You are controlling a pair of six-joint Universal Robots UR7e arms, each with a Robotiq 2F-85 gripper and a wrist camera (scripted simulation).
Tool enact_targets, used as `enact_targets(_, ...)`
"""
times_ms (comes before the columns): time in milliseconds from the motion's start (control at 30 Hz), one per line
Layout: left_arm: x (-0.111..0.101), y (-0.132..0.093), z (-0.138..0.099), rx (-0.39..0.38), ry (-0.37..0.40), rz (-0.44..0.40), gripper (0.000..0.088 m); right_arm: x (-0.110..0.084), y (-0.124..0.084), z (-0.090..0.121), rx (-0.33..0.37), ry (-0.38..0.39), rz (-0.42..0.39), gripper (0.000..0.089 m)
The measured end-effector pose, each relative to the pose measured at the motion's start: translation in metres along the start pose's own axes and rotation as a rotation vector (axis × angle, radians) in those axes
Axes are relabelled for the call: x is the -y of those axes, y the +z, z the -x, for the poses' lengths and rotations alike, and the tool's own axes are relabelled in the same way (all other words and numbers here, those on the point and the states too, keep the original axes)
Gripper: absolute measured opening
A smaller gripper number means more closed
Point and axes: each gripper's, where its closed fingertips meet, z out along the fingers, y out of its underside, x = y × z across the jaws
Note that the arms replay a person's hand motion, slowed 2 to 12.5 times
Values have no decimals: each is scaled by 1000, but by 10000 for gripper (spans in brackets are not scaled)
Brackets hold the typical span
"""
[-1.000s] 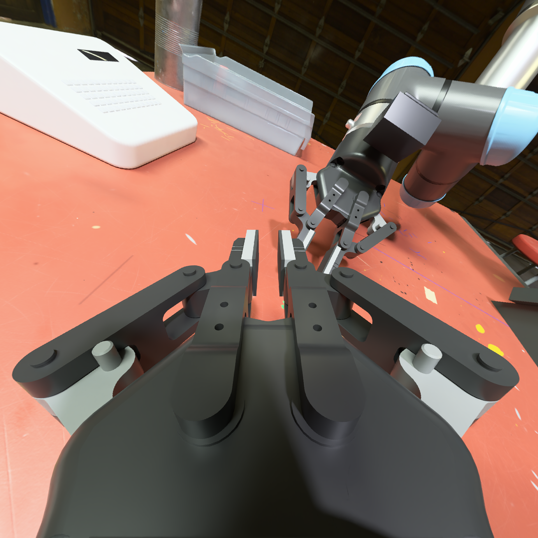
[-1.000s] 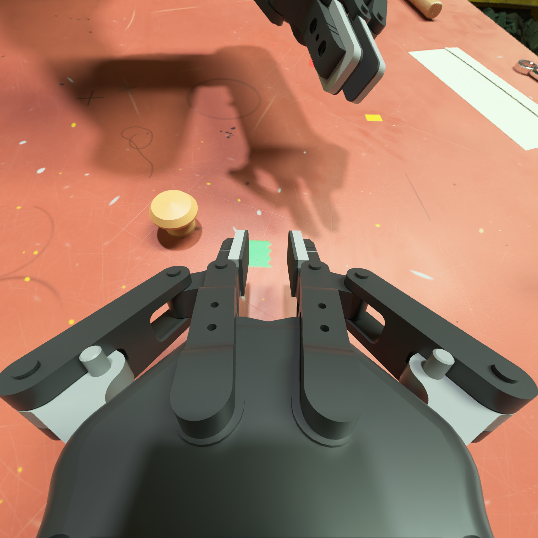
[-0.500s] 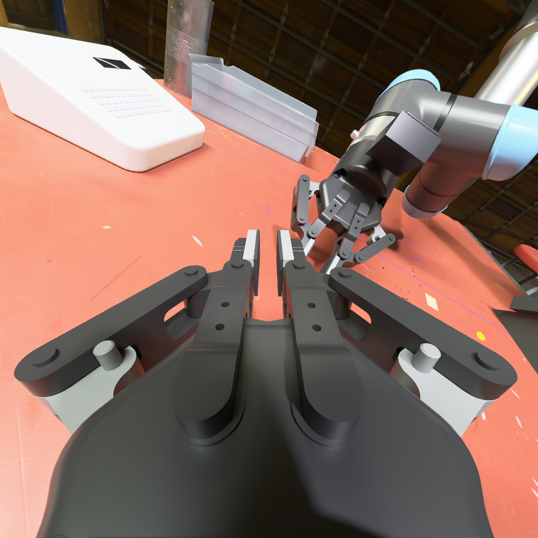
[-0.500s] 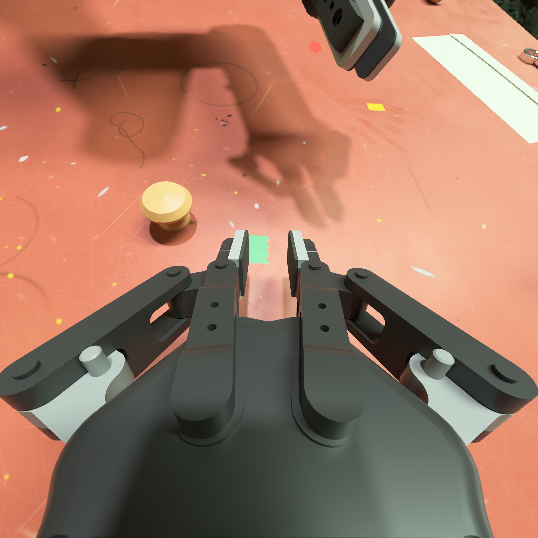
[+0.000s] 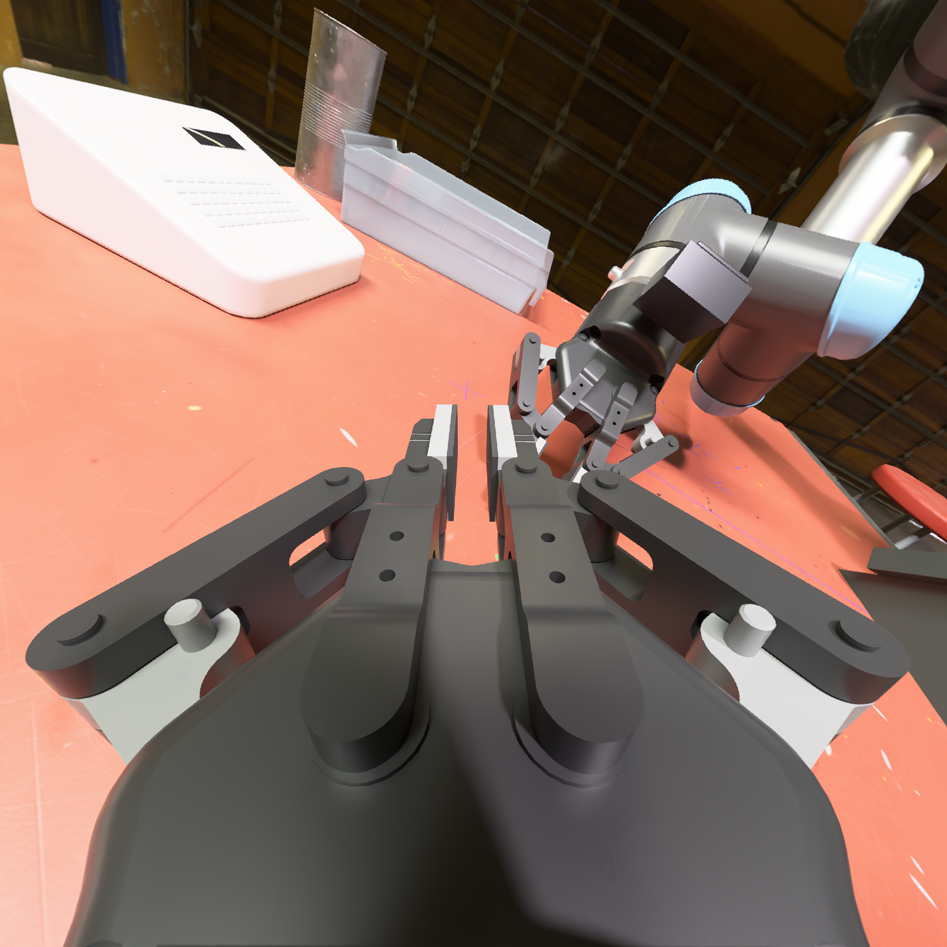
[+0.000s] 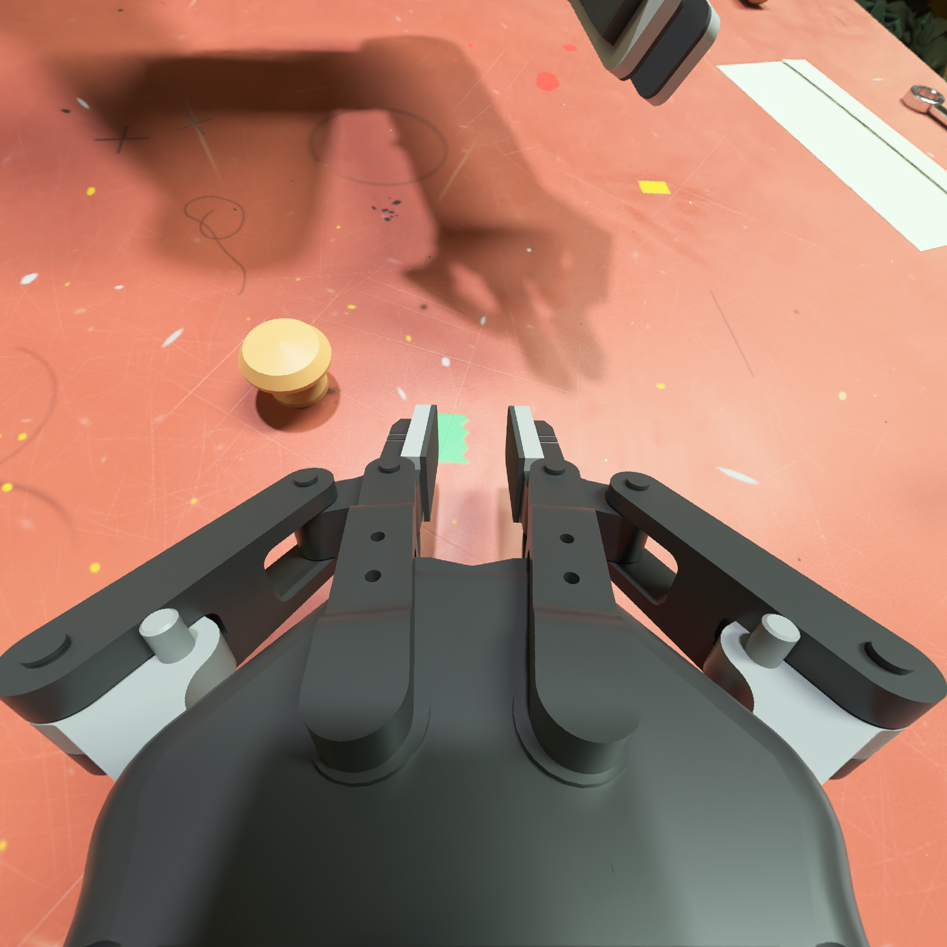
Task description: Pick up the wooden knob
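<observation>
the wooden knob [image 6: 285, 358] is standing upright on its narrow stem on the salmon tabletop [image 6: 666, 333], domed cap up, casting a small shadow at its base, and nothing is touching it. in the right wrist view it is sitting to the left of and a little farther than the right pincer [image 6: 471, 440], which is hanging released above the tabletop with a clear gap between its pale pads and nothing in it. a small green patch of tape [image 6: 453, 438] is showing on the tabletop between those fingertips. farther off, a broad shadow of an arm is lying across the surface, with a yellow mark [image 6: 653, 187] and a white strip [image 6: 840, 148] to the far right. the left pincer [image 5: 470, 435] is hovering over bare tabletop in its own view, its pads parted by a narrow gap and gripping nothing; its tips are also poking into the top of the right wrist view. beyond it, a white sloped housing [image 5: 179, 194], a pale grey bin [image 5: 440, 225] and a metal cylinder [image 5: 338, 102] are resting at the far edge.
</observation>
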Motion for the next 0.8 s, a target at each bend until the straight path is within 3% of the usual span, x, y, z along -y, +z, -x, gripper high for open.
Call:
enact_targets(500, 2, -1, 1, 6, 0, -11, 105, 13, -8, -4, -48, -12, -62, 282)
enact_targets(633, 3, -2, 1, 8, 0, -17, 105, 27, -15, -5, -97, -51, -118, 294)
enact_targets(800, 5, -3, 1, 10, -3, -24, 105, 51, -24, 4, -154, -152, -187, 338)
